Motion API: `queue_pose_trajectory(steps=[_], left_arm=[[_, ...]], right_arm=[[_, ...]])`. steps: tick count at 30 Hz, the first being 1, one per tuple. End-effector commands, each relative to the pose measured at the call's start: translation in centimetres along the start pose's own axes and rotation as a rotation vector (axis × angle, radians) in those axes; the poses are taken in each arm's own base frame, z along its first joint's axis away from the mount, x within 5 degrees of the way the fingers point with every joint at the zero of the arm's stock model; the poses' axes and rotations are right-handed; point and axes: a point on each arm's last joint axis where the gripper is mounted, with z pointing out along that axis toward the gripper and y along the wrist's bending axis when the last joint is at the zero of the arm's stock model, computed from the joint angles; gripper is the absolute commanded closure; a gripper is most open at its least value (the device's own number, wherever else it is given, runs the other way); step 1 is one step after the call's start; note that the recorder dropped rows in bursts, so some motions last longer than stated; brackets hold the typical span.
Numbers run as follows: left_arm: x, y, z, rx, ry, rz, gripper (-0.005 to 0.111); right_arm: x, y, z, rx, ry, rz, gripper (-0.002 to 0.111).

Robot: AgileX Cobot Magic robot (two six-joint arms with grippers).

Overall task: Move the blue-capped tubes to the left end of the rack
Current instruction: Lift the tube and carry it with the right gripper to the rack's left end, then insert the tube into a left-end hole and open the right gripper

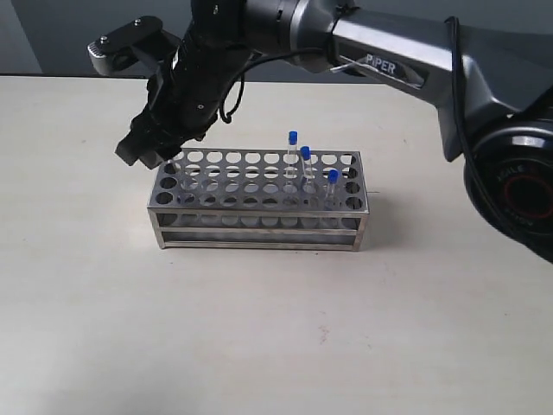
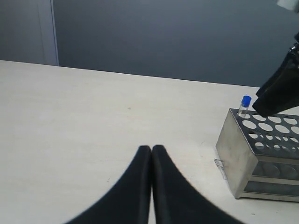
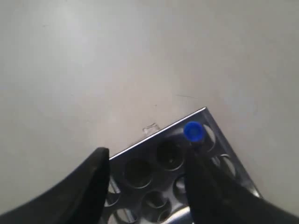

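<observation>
Left wrist view first: your left gripper (image 2: pixel 151 151) sits right up close, fingers pressed together on nothing, their bases cut off by the frame. Past it, across the table (image 2: pixel 93 107), is the rack (image 2: pixel 238 154), half out of shot. One blue-capped tube (image 2: pixel 245 103) stands in a corner hole at its left end. Right wrist view: your right gripper (image 3: pixel 145 156) is part open over that corner. The cap sits just off one fingertip, and you can't tell if they touch. Exterior view hides that tube behind the gripper. The other three tubes (image 1: pixel 305 157) stand toward the rack's right end.
</observation>
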Motion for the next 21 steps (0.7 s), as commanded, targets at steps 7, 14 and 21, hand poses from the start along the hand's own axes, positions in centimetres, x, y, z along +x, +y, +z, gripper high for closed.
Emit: queue_pose_trajectory(steps=[7,14,21], left_arm=[[-0.1,-0.1,-0.1,0.012,-0.004,0.002,0.106],[-0.1,-0.1,-0.1,0.012,-0.004,0.002,0.106],[-0.1,-0.1,-0.1,0.012,-0.004,0.002,0.106]], right_arm=[[-0.7,0.9,-3.4,0.003,-0.007,-0.004,0.056],[-0.7,0.4,-6.0,0.103,0.027,-0.002,0.057],[0.5,-0.3,-10.5,0.201,0.150,0.028,0.057]])
